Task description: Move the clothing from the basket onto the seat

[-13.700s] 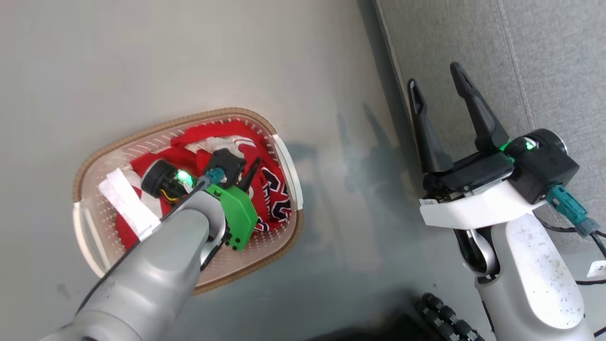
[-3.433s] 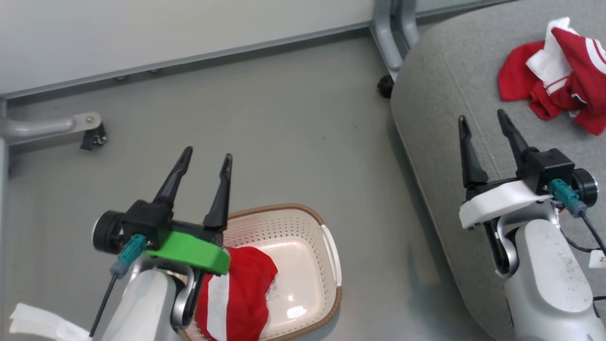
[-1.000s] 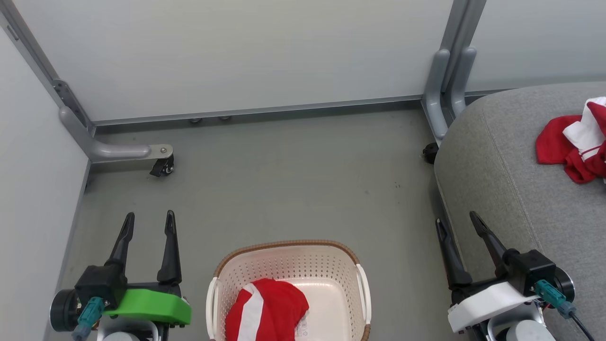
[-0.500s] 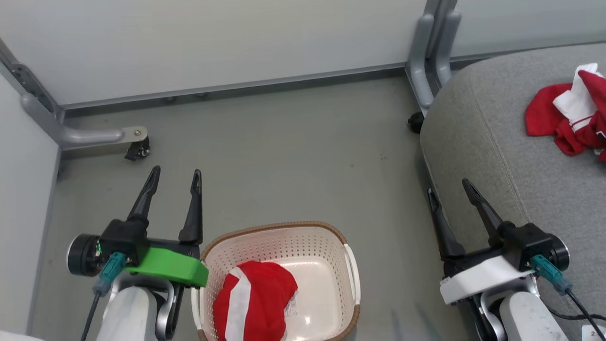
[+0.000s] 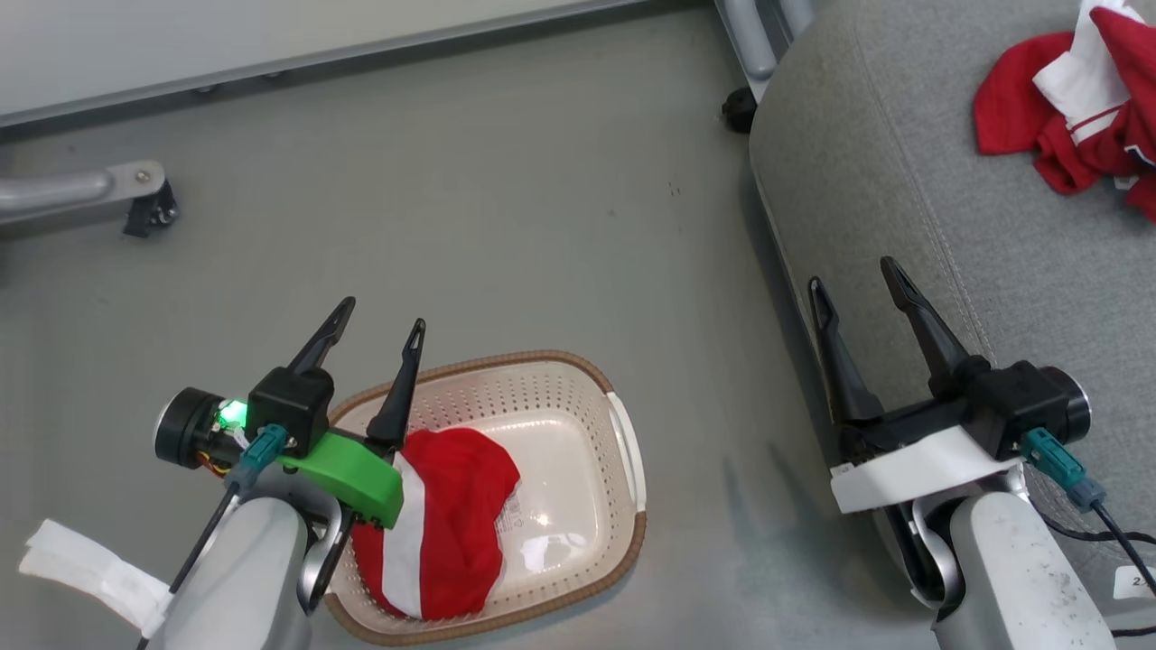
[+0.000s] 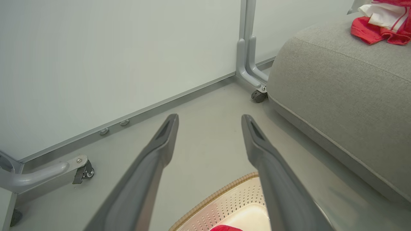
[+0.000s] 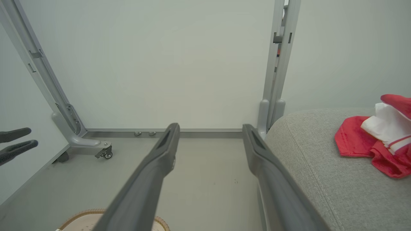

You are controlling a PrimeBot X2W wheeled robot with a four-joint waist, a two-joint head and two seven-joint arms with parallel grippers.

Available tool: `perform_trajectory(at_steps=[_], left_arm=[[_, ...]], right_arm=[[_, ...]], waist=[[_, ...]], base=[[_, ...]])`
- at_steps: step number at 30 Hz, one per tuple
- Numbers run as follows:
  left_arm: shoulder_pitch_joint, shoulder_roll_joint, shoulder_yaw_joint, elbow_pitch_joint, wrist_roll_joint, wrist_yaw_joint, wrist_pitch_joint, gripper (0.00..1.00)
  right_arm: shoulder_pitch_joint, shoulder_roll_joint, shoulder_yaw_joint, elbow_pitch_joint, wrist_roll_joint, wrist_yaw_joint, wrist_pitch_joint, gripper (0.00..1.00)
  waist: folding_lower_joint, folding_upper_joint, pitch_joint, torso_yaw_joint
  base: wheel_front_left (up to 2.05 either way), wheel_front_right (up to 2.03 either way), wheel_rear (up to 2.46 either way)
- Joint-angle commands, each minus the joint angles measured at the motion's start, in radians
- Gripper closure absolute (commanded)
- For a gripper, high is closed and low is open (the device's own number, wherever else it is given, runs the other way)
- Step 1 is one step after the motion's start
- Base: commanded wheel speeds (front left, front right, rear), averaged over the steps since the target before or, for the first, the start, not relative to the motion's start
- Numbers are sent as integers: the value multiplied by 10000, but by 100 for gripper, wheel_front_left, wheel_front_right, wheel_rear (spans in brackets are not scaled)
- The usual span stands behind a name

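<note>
Basket (image 5: 551, 451): cream, perforated walls, brown woven-look rim, white handles. Upright on floor, at 7 o'clock in my head view. Red garment (image 5: 452, 524) with broad white stripe bunched in its 8 o'clock half; rest of bottom bare. Seat (image 5: 903, 181): big grey cushion, rounded corner, stitched seam, at my 2 o'clock. Second garment (image 5: 1039, 117), red and white, crumpled on top of it toward 1 o'clock.

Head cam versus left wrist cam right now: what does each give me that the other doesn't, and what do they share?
Head view, not left wrist: the right gripper, open by the seat edge, and the whole red garment in the basket. Left wrist, not head: the frame's upright post rising up the wall. Both: the open left gripper, the basket's rim, and the seat with the other red garment on it.
</note>
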Motion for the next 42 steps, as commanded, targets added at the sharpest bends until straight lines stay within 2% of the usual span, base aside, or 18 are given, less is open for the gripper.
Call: perform_trajectory(at_steps=[1,23,42], left_arm=[[-299,160,-146,208,-142,-27,-8,0],[-2772,899,-2962,3872,-530,-27,-8,0],[-4624,550,-5285,7273,-877,-27,65,0]], right_arm=[[-199,-28,23,-99,-27,-10,-20,0],[-1690,-26,310,-941,90,-10,-19,0],[-2199,-26,380,-1596,261,-10,-19,0]], waist=[[0,87,815,-553],[0,87,3853,-1196],[0,87,5650,-1695]], base=[[0,0,0],[0,0,0],[0,0,0]])
